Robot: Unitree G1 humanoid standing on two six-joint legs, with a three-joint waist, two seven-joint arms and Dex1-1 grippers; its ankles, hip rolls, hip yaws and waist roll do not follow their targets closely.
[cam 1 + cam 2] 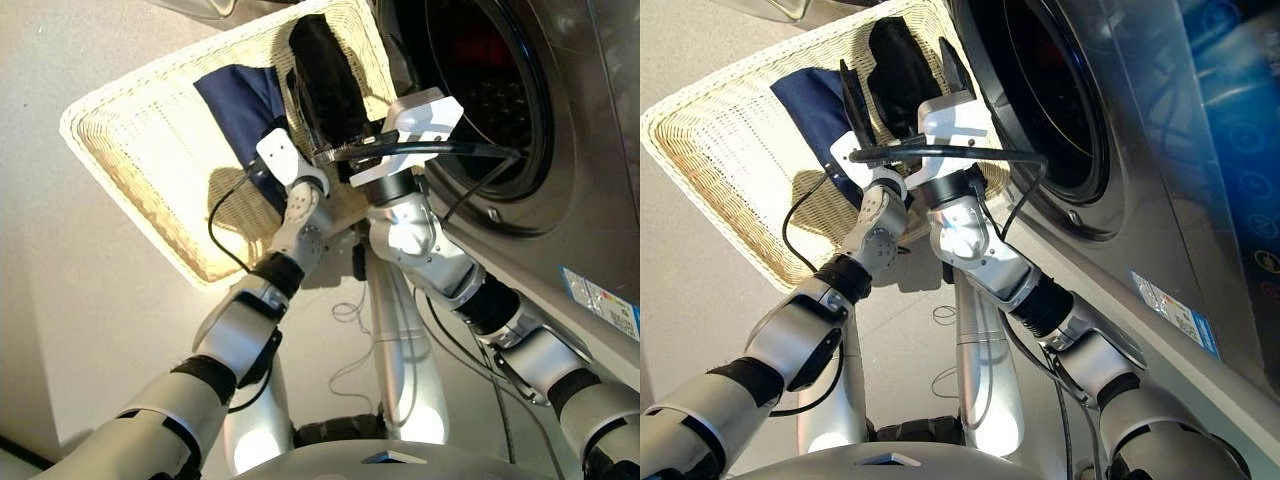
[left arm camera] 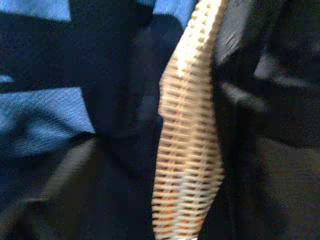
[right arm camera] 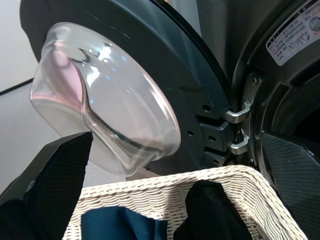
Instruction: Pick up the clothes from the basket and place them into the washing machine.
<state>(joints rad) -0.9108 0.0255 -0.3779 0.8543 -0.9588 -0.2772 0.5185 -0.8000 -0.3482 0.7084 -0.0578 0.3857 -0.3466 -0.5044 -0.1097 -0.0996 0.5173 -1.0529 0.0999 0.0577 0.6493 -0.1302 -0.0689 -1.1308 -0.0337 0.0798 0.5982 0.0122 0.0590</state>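
- Beside the washing machine (image 1: 560, 130) the basket (image 1: 130, 150) lies with one end close under the round drum hole (image 1: 480, 90), so each carry is short
- Navy garment (image 1: 245, 100) and black garment (image 1: 325, 80) lie side by side in the basket; something red shows inside the drum, probably the coral one, though I cannot be sure
- Right claw (image 1: 902, 92) hovers over the black garment with fingers spread wide and nothing between them, seemingly poised to straddle it
- Left claw (image 1: 280, 150) sits low over the navy cloth's edge; whether it is parted or gripping, I cannot tell
- Door (image 3: 150, 75) stands swung open behind the basket, leaving the way clear
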